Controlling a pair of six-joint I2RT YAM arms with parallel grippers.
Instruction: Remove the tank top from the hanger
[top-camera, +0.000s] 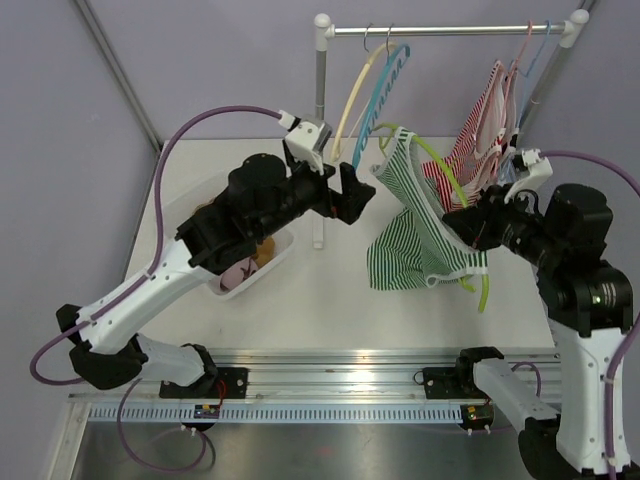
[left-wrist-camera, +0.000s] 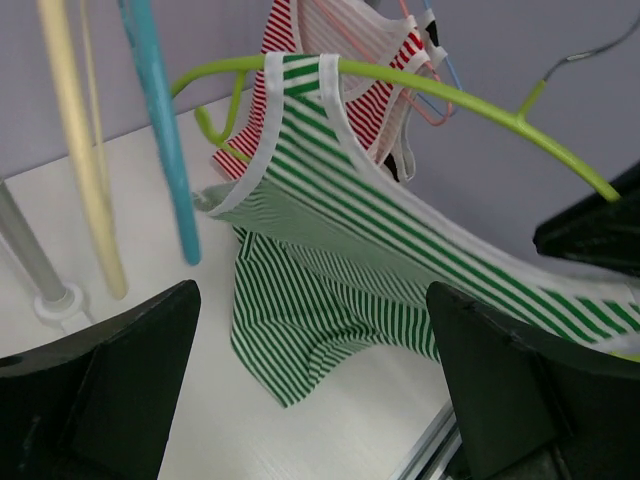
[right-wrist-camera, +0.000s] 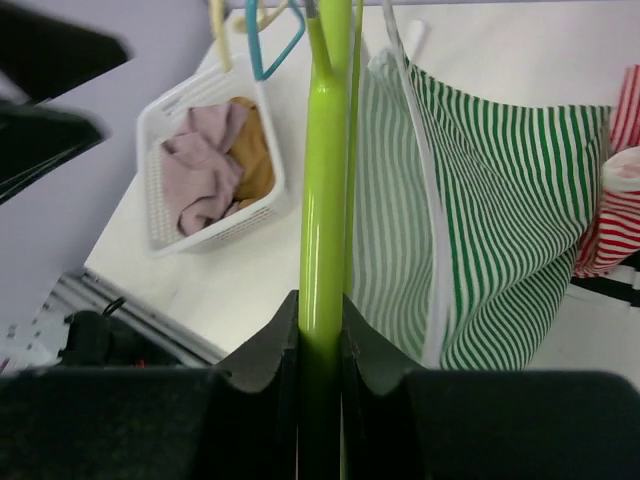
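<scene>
Top view: the green-striped tank top (top-camera: 408, 232) hangs on a lime hanger (top-camera: 447, 185) over the white table (top-camera: 300, 290), below the clothes rail (top-camera: 450, 30). The hanger's long axis slants from upper left down to lower right. The right gripper (top-camera: 462, 222) is clamped near its middle. The left gripper (top-camera: 356, 192), jaws spread wide and empty, is set just left of the garment, so the left arm is judged the nearer one for pulling the fabric off.

Left wrist view: the tank top (left-wrist-camera: 330, 250) is seen straight ahead of the left gripper (left-wrist-camera: 312, 300), apart from it, its white-edged strap looped over the hanger (left-wrist-camera: 450, 95). The fabric slopes down to the right.

Right wrist view: the right gripper (right-wrist-camera: 320, 335) is shown pinching the hanger (right-wrist-camera: 325, 200), whose bar runs straight away from the jaws. The tank top (right-wrist-camera: 500, 220) is draped to the bar's right; a basket (right-wrist-camera: 165, 215) of clothes lies to the left.

No brand, label or readable writing is visible in any view.
</scene>
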